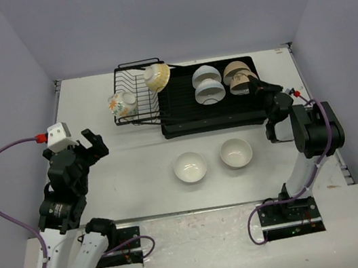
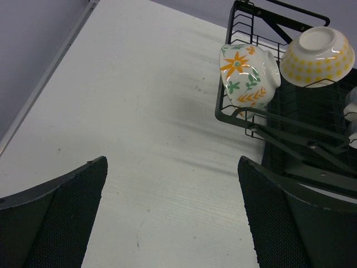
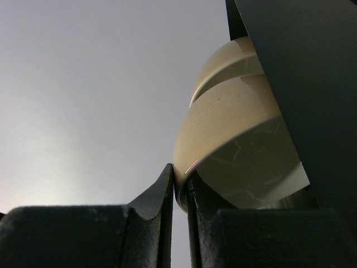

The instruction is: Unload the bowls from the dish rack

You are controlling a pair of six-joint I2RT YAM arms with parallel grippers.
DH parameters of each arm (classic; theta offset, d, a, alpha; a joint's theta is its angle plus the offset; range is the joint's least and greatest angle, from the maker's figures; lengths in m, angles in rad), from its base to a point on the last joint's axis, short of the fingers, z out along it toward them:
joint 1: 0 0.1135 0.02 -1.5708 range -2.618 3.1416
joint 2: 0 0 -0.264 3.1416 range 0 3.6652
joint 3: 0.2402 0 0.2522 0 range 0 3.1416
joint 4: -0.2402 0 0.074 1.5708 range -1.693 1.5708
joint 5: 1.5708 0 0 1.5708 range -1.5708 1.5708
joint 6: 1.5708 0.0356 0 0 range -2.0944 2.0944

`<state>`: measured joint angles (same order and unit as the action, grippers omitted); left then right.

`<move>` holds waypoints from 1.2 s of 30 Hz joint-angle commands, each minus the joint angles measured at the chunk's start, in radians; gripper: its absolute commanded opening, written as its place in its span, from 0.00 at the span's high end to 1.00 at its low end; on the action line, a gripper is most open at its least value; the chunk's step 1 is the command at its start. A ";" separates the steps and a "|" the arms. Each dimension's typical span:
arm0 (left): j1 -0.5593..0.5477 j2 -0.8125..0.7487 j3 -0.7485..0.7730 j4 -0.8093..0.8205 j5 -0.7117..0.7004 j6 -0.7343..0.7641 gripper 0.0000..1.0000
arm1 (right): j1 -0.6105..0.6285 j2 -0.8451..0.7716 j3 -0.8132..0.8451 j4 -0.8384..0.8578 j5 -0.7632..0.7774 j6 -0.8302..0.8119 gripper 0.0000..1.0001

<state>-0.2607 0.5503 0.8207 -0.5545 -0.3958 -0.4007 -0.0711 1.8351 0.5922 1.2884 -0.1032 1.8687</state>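
Right gripper (image 3: 179, 176) seems pinched on the cream bowl (image 3: 234, 123) rim at its tips; glossy, slippery, chippable ceramic. Left gripper (image 2: 172, 167) gapes wide, empty.

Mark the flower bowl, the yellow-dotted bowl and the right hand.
flower bowl (image 2: 245, 75): left wrist view, on its painted outer wall.
yellow-dotted bowl (image 2: 321, 64): left wrist view, on its dotted wall.
right hand (image 3: 179, 180): right wrist view, between fingertips pinching the cream bowl (image 3: 228, 120) rim.

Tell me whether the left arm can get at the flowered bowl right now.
Probably yes. The left claw is open, and only bare table lies between it and the flowered bowl, which sits at the corner of the rack nearest that arm.
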 commanded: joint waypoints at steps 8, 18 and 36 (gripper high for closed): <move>0.009 -0.001 0.000 0.050 0.017 0.020 0.01 | 0.001 -0.063 0.050 0.367 -0.030 0.026 1.00; 0.009 -0.003 -0.003 0.048 0.018 0.022 0.01 | 0.001 -0.051 0.136 0.368 -0.066 -0.008 1.00; 0.011 -0.007 -0.003 0.048 0.021 0.022 0.00 | 0.001 -0.206 0.049 0.367 -0.087 0.032 1.00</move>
<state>-0.2573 0.5499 0.8204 -0.5400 -0.3851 -0.4004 -0.0704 1.7252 0.6525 1.2266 -0.1791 1.8668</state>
